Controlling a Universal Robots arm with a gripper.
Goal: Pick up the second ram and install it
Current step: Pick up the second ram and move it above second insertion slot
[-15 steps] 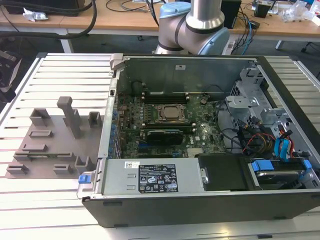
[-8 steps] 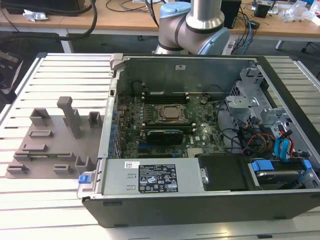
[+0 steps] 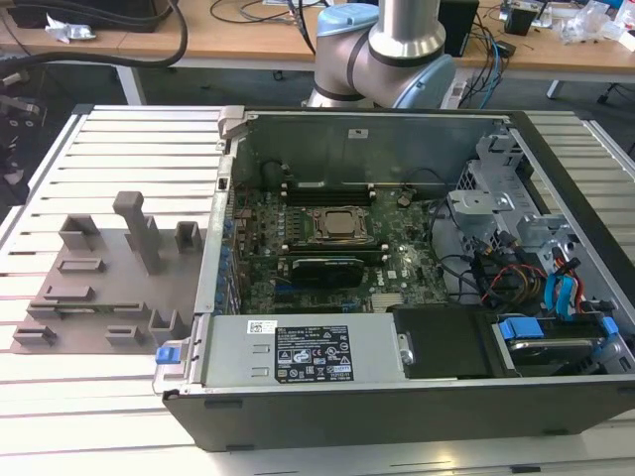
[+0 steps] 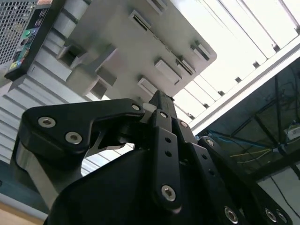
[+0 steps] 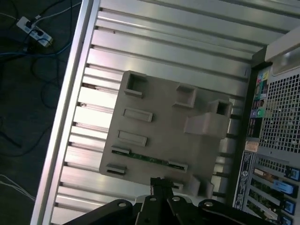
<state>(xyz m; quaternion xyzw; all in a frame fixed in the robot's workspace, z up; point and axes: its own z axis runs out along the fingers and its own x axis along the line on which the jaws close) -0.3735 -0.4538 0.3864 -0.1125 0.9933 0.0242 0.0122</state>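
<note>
The second ram (image 5: 150,159), a thin green stick, lies flat in a slot between two small clips on the grey holder plate (image 5: 159,133). In the first wrist view my gripper (image 5: 158,182) hangs above the plate's edge, just beside the stick and apart from it. Its black fingers meet at the tips, with nothing between them. In the second wrist view the gripper (image 4: 161,101) points at the same plate (image 4: 126,42). In the exterior view the plate (image 3: 99,288) lies to the left of the open computer case (image 3: 298,407). The CPU socket (image 3: 340,226) sits mid-board, with memory slots beside it.
The plate carries a tall post (image 3: 141,228) and several low blocks. The case's rear wall (image 5: 276,117) stands close beside the plate. The slatted metal table (image 3: 109,139) runs under everything, and its edge (image 5: 70,93) drops to a floor with cables. The arm's base (image 3: 382,55) is behind the case.
</note>
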